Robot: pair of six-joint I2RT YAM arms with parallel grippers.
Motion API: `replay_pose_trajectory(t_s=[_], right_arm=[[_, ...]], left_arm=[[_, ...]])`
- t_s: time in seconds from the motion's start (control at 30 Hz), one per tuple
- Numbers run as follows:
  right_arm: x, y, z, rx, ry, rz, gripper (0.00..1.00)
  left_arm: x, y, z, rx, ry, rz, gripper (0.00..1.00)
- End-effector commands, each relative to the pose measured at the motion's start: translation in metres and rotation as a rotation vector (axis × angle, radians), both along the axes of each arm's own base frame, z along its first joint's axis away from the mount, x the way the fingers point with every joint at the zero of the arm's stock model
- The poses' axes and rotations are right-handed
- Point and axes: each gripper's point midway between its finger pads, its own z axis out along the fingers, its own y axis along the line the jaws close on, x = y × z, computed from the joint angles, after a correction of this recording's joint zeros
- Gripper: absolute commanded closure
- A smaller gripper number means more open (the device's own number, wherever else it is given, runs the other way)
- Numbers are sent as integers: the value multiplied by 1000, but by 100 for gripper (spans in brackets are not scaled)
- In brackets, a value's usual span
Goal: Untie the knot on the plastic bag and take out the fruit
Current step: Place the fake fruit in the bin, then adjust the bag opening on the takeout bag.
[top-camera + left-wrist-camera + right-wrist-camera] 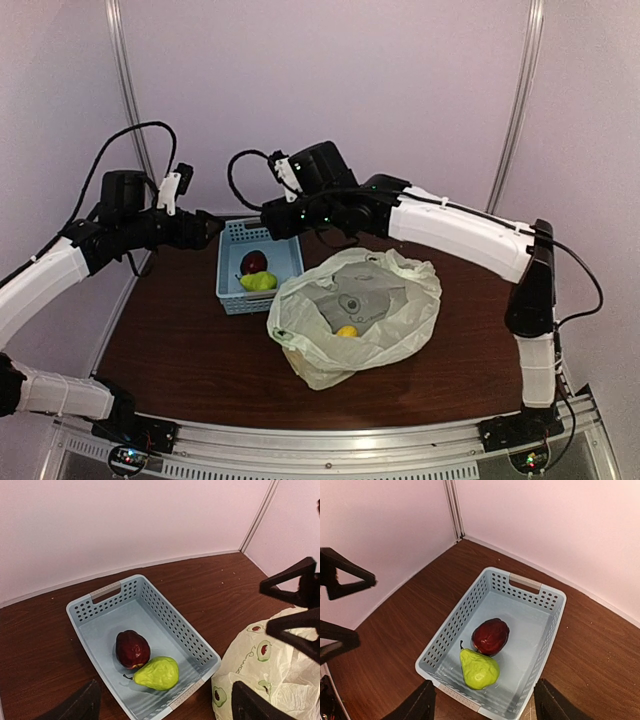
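Your left tool (165,692) and right tool (484,692) are spread wide, empty. Below them, red fruit (490,636) touches green fruit (479,669) in the basket (540,597). Right of the left tool, the plastic bag (395,300) holds yellow fruit (347,331).

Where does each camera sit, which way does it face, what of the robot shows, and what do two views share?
Top external: above and behind the arm bases, facing down at the table, basket and plastic bag; both arms show.
Left wrist: on the left arm, looking down into the basket; the left pincer frames the bottom edge.
Right wrist: on the right arm, looking down into the basket; the right pincer frames the bottom edge.
Shared: both wrist views show the dark red fruit and green pear.
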Motion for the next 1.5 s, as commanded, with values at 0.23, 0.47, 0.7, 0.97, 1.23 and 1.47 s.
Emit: replay_pose_trajectory(t_s=[0.23,0.47,0.7,0.97,1.23,1.47], right_arm=[[-76,-60,46,0,-80,35,29],[-127,-80,20,39,-32,100,29],[-152,-87,-22,79,67,112,28],[-184,-75,-71,42,147,161,25],[-202,-62,-102,38,198,217,15],[-214,-57,-121,10,230,252,16]], left_arm=[[-38,-25,-46,-164,204,-70,4],[-83,-59,-66,-310,319,-133,3],[-115,-94,-71,-404,401,-211,3],[-128,-107,-85,-406,456,-239,3],[-132,-121,-94,-416,478,-267,3],[-133,-133,-102,-409,497,-289,2]])
